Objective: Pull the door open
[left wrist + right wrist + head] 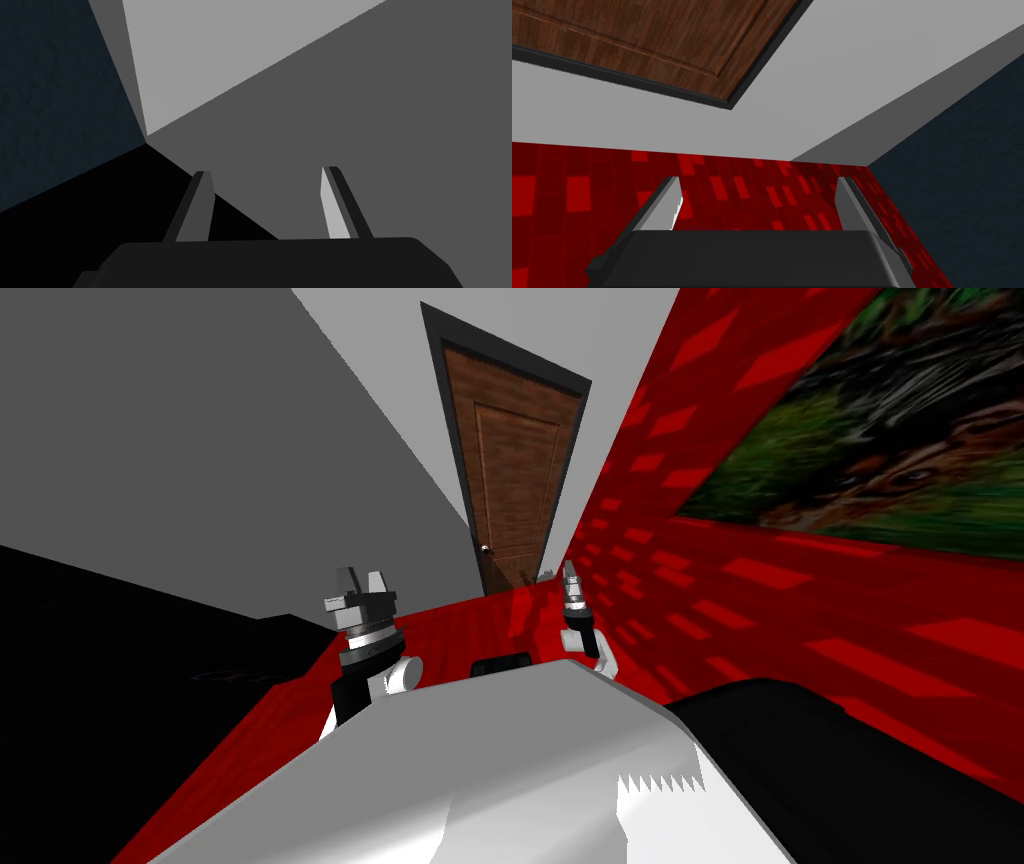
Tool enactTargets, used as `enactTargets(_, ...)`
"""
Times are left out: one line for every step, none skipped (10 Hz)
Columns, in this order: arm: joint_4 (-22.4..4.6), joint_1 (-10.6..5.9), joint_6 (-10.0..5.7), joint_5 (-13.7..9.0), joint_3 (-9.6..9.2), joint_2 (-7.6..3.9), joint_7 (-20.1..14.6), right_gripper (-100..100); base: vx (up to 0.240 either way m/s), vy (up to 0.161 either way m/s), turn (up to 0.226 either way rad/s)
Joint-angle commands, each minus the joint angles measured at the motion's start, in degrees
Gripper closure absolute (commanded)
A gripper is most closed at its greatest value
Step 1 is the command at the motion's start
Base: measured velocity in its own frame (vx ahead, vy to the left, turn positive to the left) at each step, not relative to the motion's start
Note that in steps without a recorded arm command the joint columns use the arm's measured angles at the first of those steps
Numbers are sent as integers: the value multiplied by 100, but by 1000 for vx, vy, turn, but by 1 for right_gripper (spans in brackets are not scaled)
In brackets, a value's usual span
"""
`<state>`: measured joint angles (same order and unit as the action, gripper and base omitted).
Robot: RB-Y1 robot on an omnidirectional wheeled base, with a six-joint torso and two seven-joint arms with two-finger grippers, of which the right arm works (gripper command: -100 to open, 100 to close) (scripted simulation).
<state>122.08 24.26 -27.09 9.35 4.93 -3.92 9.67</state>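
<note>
head view: brown panelled door (515,478) stands shut in its dark frame (500,353), well ahead of both pincers, long axis upright, face toward the robot. small pale handle (485,550) sits at the door's left edge. right pincer (569,573) is spread, short of the door; left pincer (361,580) is spread, off to the door's left. red floor (450,628) stretches from the pincers to the door's foot; red patterned wall (700,438) runs close along the door's right.

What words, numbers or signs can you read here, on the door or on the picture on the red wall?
None: no text can be read anywhere.
The brown door has plain panels, with no sign or number.
The red wall carries lighter red blocks.
The picture on it shows blurred green and brown shapes, with no letters.
</note>
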Motion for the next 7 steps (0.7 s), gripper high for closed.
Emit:
enactTargets(-246, -19, -137, 103, 151, -45, 170, -100, 114, 66, 104)
enactTargets(-339, -32, -179, 147, 205, -58, 237, -100, 126, 64, 102)
enactTargets(-432, -46, -220, 191, 260, -70, 304, -100, 113, 53, 56)
enactTargets(-525, -59, -262, 234, 314, -83, 371, -100, 101, 41, 62)
enactTargets(-618, -72, -304, 278, 369, -95, 438, -100, 93, 34, 76)
enactTargets(-718, -86, -349, 325, 428, -105, 510, -100, 89, 38, 68)
enactTargets(-821, -101, -396, 373, 488, -114, 584, -100, 99, 33, 71)
